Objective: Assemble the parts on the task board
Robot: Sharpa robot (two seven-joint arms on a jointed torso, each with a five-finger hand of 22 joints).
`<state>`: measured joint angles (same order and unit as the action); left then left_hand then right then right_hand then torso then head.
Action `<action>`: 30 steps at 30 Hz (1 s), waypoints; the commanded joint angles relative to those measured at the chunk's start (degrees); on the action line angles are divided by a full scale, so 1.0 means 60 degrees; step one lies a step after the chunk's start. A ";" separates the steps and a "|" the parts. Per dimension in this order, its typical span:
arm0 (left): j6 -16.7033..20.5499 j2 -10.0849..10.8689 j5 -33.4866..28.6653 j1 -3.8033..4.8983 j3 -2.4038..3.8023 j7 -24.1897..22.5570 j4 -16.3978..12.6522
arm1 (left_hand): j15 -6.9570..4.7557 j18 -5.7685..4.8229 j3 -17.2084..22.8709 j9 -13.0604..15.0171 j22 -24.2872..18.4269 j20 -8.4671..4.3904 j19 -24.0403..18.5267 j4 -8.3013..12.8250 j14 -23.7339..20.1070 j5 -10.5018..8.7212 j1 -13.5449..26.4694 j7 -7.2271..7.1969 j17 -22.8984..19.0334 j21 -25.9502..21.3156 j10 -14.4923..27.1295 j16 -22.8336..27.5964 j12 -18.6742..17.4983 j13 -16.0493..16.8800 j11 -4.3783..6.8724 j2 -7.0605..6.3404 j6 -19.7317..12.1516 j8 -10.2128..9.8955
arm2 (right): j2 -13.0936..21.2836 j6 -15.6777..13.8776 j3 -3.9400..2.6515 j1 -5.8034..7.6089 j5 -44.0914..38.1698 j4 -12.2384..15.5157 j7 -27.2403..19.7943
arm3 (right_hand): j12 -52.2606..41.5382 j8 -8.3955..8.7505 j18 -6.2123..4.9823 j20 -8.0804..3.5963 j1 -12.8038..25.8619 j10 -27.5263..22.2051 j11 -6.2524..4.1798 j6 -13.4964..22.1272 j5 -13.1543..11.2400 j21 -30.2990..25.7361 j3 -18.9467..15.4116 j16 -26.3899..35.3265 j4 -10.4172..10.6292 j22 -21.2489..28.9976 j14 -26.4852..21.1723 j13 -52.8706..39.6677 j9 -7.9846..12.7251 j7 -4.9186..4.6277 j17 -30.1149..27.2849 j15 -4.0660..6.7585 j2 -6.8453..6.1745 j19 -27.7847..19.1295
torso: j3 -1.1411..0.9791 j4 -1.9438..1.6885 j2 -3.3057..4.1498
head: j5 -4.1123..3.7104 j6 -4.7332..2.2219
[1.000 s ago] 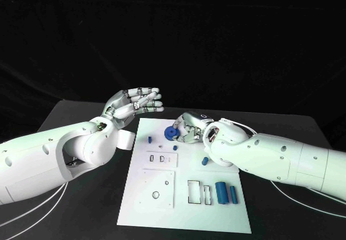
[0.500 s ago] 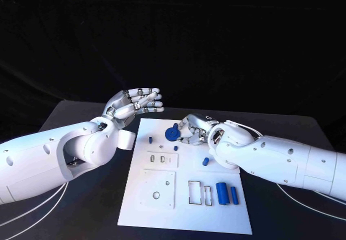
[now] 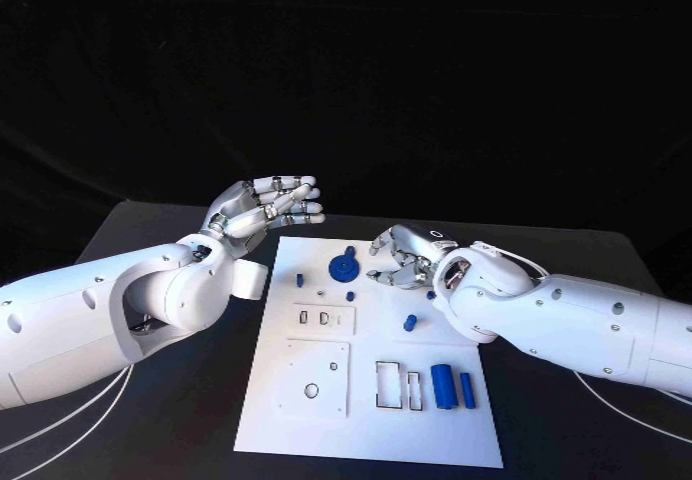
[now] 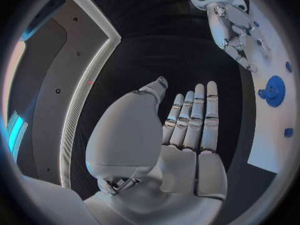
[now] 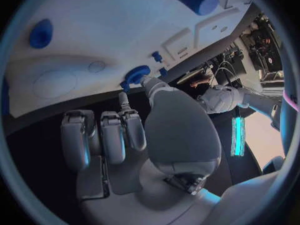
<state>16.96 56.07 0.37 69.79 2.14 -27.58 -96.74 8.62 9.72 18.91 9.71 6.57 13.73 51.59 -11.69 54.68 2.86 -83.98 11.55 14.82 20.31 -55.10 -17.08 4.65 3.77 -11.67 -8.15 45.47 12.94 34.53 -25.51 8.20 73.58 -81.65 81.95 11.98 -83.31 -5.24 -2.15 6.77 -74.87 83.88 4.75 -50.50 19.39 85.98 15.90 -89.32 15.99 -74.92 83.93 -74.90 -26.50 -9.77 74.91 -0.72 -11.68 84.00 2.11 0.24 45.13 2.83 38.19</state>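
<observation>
Blue round part (image 3: 343, 267): a disc with a raised central hub and a lobed rim, resting on the task board (image 3: 378, 440) just beside the fingertips of the right hand (image 3: 405, 255), apparently not touched by them. It is judged to be light, rigid moulded plastic, smooth enough to slip under a shallow pinch; the rim lobes or the hub look like the surest places to take hold. Right hand: holding nothing, fingers spread and somewhat curled, poised at the board's far end with the disc on its thumb side. Left hand (image 3: 270, 205): raised off the table beyond the board's far corner, palm open, fingers straight and together, nothing in it. Nearer the robot than the right hand lie smaller blue pegs (image 3: 410, 322) and two blue cylinders (image 3: 443, 386) beside rectangular cut-outs.
</observation>
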 commanded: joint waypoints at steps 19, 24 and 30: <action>-0.0258 -0.0055 -0.0065 0.0008 0.0008 -0.0162 0.0106 | 0.0010 0.0117 -0.0023 -0.0016 -0.0027 0.0078 -0.0026 0.0027 -0.0055 0.0001 0.0131 0.0619 0.0026 -0.0076 0.0008 0.0084 -0.0072 0.0006 -0.0026 -0.0096 -0.0083 -0.0072 | 0.3112 0.0346 -0.0052 0.0262 0.3161 0.0561 -0.3042 | 0.0411 0.0152 -0.0022 0.0034 -0.0914 -0.0254 0.0023 -0.0158 -0.0220 -0.0468 0.0548 0.0083 -0.0799 -0.1412 0.0869 -0.0911 0.0196 -0.0010 0.1936 -0.0016 -0.0434 -0.0045 | -0.0132 0.0223 -0.0158 | -0.0329 -0.0008; -0.0355 -0.0069 -0.0039 0.0007 0.0007 -0.0231 0.0145 | 0.0011 0.0116 -0.0062 -0.0013 -0.0040 0.0082 -0.0036 0.0040 -0.0070 0.0001 0.0155 0.0606 0.0037 -0.0089 -0.0013 0.0105 -0.0070 0.0010 -0.0018 -0.0151 -0.0072 -0.0067 | 0.3199 0.0393 -0.0050 -0.0012 0.3279 0.0068 -0.3386 | 0.0476 0.0200 -0.0029 0.0040 -0.0979 -0.0314 0.0037 -0.0074 -0.0190 -0.0500 0.0521 0.0095 -0.0903 -0.1391 0.0861 -0.0847 0.0232 -0.0027 0.1909 -0.0026 -0.0529 -0.0067 | -0.0185 0.0241 -0.0144 | -0.0343 -0.0018; -0.0381 -0.0081 -0.0004 0.0005 0.0007 -0.0247 0.0190 | 0.0013 0.0115 -0.0118 -0.0011 -0.0056 0.0088 -0.0051 0.0042 -0.0092 0.0002 0.0197 0.0594 0.0049 -0.0107 -0.0029 0.0133 -0.0073 0.0012 -0.0012 -0.0206 -0.0065 -0.0066 | 0.2991 0.0345 -0.0049 -0.0263 0.3324 -0.0358 -0.3462 | 0.0482 0.0213 -0.0028 0.0044 -0.1038 -0.0320 0.0044 -0.0042 -0.0187 -0.0503 0.0518 0.0086 -0.0962 -0.1393 0.0868 -0.0844 0.0246 -0.0033 0.1938 -0.0031 -0.0545 -0.0066 | -0.0236 0.0242 -0.0129 | -0.0271 0.0007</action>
<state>16.12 55.73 0.31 69.77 2.14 -28.01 -95.59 8.83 9.72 18.63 9.67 6.29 13.93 51.39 -11.41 54.46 2.86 -83.07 11.55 15.06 19.87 -55.10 -16.62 4.44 3.76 -11.67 -9.06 45.47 12.72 52.83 -24.62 7.93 72.15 -62.84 80.12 -6.35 -80.60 -4.35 -2.15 6.98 -80.48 82.38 5.11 -51.15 18.16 83.09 19.07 -88.97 10.58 -74.90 83.93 -74.94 -25.10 -9.85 74.91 -0.72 -14.87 83.79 0.90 1.69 44.28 1.10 38.12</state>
